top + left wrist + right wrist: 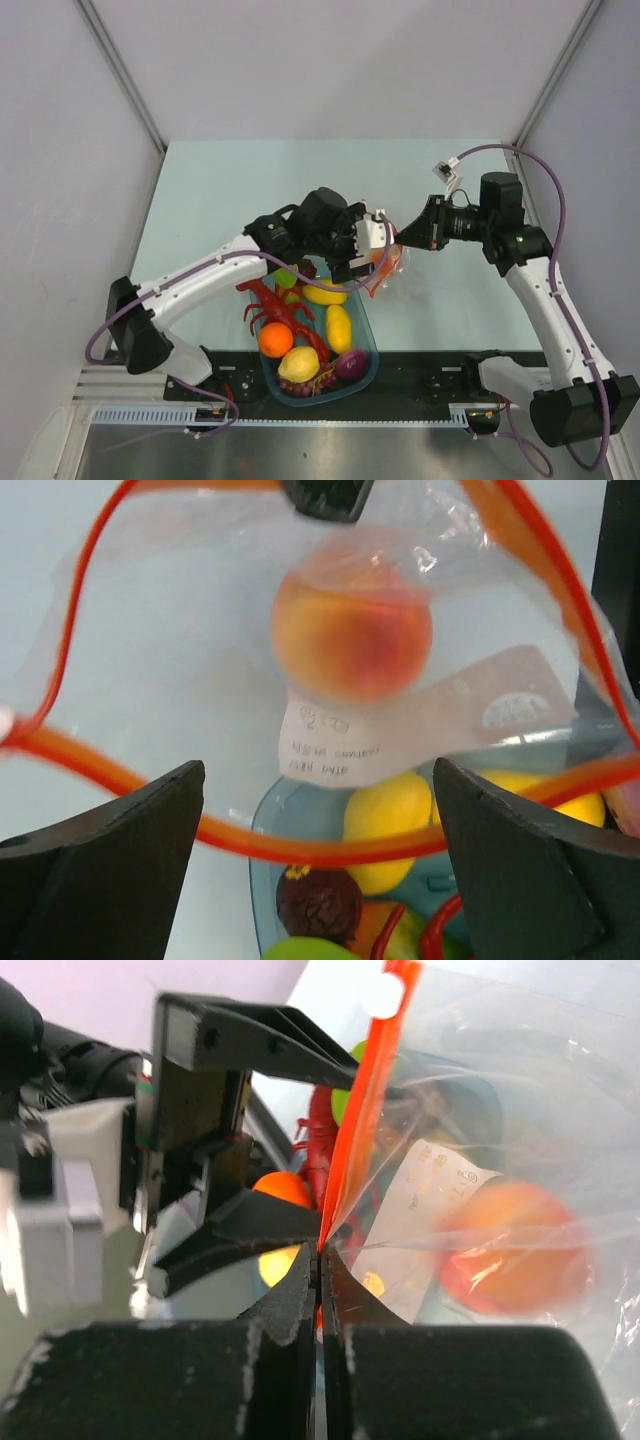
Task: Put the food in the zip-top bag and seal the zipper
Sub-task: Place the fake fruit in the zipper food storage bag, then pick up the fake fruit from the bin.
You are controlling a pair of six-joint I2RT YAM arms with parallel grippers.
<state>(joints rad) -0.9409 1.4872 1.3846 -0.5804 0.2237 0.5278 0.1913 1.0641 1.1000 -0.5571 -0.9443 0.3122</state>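
Well, from my seat the table (pixel 220 190) reads as a pale blue-green sheet, flat and matte, closed in by plain white walls (pixel 60 150). My landmark is the blue tub (pixel 371 352), a translucent plastic box with rounded corners. Inside the tub lie a glossy red lobster (pixel 272 305), a smooth orange (pixel 275 340), a yellow lemon (pixel 298 363), two more yellow fruits (pixel 339 328) and a dark purple piece (pixel 351 364). A green piece (pixel 285 278) sits at the tub's far left corner.

Just past the tub's far right corner, the zip-top bag (pixel 394 262) is held up by its mouth. It is thin, crinkly, clear film, and the zipper (pixel 300 846) is a bright red-orange strip looping round the opening, which gapes wide in the left wrist view. The peach (pixel 352 630) sits inside the bag, round, orange blushing red, blurred behind the film. Beside it is a white paper label (pixel 400 742) whose print I cannot read.

The right arm (pixel 545 290) reaches in from beyond the tub's right side, and the right jaws are pressed together on the zipper, pinching one side of the mouth. The left arm (pixel 200 275) crosses above the tub's far rim. The left jaws, black and wedge-shaped, stand wide apart with only the near run of the zipper passing between them. I cannot tell whether they touch it.
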